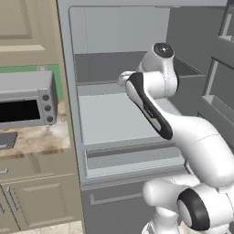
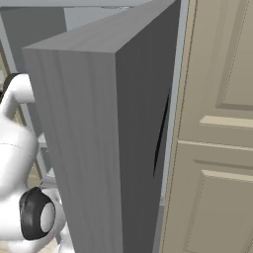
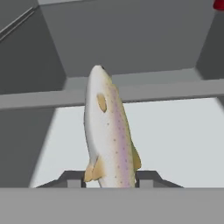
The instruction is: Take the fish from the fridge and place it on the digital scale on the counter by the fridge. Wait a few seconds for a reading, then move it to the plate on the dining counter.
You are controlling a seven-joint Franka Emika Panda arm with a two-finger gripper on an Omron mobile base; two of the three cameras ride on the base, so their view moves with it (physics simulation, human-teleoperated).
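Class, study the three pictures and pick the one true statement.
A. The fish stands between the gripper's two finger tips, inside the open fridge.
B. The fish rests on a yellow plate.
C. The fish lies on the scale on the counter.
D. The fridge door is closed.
A: in the hand view the fish rises between the finger tips of the gripper over a pale shelf of the fridge, whose door stands open.

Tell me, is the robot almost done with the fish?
Not yet. The fridge is already open. Right now the hand sits around the fish inside it. Still left: carrying it to the digital scale, waiting, then moving it to the plate.
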